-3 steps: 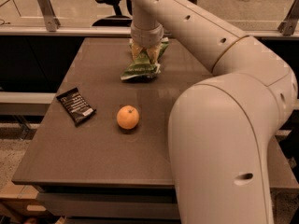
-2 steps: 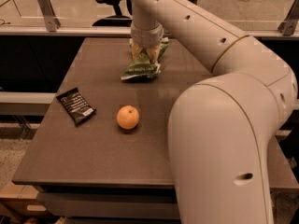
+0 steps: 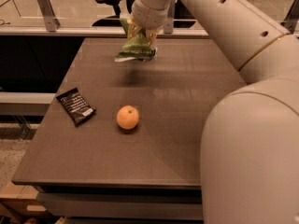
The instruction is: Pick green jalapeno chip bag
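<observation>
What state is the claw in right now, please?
Claw: closed on the green jalapeno chip bag, held above the far end of the table.

We find the gripper [image 3: 140, 31] over the far end of the table [image 3: 187, 106], holding the green jalapeno chip bag [image 3: 136, 49] off the surface — open room beneath; orange fruit [image 3: 127, 117] and black wrapper [image 3: 75, 106] lie well apart, nearer left.

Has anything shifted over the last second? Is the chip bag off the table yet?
The gripper has risen and carried the green jalapeno chip bag up with it. The bag lay on the table a second ago and now hangs clear of it, with its shadow on the surface below. The gripper is still clamped on the bag's upper part. The orange fruit and the black wrapper have not moved.
</observation>
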Robot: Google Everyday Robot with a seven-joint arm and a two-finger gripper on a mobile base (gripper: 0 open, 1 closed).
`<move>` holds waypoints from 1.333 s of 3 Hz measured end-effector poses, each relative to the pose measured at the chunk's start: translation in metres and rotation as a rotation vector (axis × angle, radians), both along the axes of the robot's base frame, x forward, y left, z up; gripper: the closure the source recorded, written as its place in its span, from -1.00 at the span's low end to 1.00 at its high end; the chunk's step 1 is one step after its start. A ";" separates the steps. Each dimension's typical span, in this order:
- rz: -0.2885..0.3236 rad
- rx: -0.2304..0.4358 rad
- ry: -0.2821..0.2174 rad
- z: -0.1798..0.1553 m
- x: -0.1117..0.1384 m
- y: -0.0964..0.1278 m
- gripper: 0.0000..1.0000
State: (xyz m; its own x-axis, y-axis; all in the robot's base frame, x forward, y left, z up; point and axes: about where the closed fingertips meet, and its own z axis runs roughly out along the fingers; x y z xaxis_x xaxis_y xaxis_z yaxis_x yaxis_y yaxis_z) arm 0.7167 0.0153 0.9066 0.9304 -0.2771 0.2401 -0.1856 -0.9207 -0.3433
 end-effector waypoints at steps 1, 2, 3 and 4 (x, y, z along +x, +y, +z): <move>0.054 0.073 -0.055 0.037 -0.012 0.003 1.00; 0.107 0.147 -0.083 0.060 -0.014 0.003 1.00; 0.160 0.240 -0.102 0.075 -0.009 -0.001 1.00; 0.238 0.390 -0.135 0.078 0.000 -0.009 1.00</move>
State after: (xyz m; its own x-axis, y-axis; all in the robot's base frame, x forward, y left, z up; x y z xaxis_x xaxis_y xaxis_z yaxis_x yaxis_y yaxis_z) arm 0.7170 0.0063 0.9842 0.9465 -0.1538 0.2836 0.0847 -0.7298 -0.6784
